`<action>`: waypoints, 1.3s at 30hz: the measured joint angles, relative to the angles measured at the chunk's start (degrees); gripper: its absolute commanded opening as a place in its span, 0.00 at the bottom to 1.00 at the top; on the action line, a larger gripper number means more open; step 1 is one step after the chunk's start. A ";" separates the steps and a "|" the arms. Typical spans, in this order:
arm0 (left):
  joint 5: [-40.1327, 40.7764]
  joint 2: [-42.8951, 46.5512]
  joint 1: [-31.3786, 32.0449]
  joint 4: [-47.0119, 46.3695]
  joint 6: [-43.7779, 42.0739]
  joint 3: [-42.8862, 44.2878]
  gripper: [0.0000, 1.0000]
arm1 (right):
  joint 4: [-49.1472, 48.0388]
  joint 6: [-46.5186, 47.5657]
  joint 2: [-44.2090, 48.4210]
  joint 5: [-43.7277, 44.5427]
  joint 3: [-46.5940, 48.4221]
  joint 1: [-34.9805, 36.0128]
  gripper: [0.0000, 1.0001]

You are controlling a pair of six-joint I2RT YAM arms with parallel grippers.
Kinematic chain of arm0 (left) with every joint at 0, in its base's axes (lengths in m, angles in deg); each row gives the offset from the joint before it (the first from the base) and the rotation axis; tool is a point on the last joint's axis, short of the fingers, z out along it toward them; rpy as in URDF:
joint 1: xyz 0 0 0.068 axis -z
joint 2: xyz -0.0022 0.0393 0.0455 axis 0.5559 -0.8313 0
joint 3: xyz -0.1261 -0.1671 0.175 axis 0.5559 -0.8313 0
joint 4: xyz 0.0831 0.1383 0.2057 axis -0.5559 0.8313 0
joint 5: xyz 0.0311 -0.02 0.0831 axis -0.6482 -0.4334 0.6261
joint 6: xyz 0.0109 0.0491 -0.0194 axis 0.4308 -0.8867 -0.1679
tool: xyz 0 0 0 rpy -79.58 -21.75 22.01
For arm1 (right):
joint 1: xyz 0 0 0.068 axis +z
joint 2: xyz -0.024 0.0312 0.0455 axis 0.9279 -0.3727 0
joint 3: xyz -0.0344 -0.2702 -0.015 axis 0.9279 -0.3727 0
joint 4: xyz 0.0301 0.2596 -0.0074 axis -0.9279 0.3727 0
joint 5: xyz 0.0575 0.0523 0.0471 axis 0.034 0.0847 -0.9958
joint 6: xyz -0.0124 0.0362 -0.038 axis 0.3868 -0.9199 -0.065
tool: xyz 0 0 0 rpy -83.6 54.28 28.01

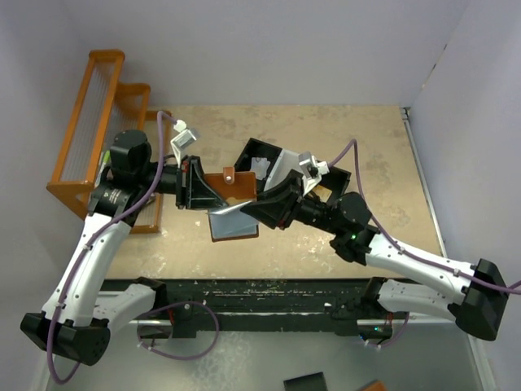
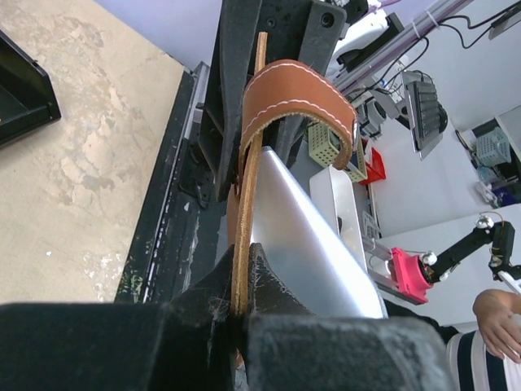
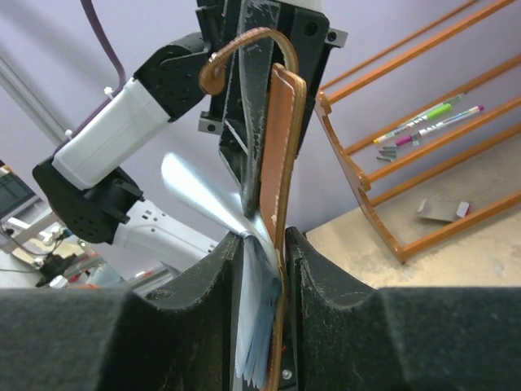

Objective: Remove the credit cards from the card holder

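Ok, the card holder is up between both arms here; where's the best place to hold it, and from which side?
Best by its thin flat edges, from opposite sides, as now: the left gripper clamps the brown panel of the card holder, the right gripper clamps the other edge with the pale inner flap. Flat faces suit the jaws; the curled snap tab would probably slip.

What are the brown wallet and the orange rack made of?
The card holder looks like tan leather: matte, raw cut edge, pale stitching on its strap. Its grey lining has a sheen, perhaps synthetic. The orange rack looks like varnished or stained wood.
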 measured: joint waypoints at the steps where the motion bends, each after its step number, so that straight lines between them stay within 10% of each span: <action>1: -0.09 -0.11 0.00 0.42 -0.44 -0.02 0.00 | -0.68 -0.55 -0.15 -0.17 0.00 0.00 0.26; 4: -0.42 -0.33 0.00 1.64 -1.53 -0.13 0.00 | -1.97 -1.53 -0.52 -0.28 -0.02 0.00 0.00; 12: 1.09 -0.33 -0.33 4.90 -6.71 -0.13 0.58 | -4.59 -7.74 -3.65 -1.51 0.04 -0.24 0.00; 18: 11.50 -1.92 -0.76 16.15 -20.37 9.07 0.78 | -2.03 -10.91 -1.73 -0.46 -0.02 -0.04 0.00; 26: 23.43 2.99 -1.29 20.13 -39.23 20.65 0.79 | 12.31 -8.39 3.28 3.19 0.76 -0.04 0.00; 39: 22.10 -0.17 -1.25 41.22 -65.61 13.27 0.77 | 29.66 -3.34 -3.10 -0.22 11.10 -0.04 0.00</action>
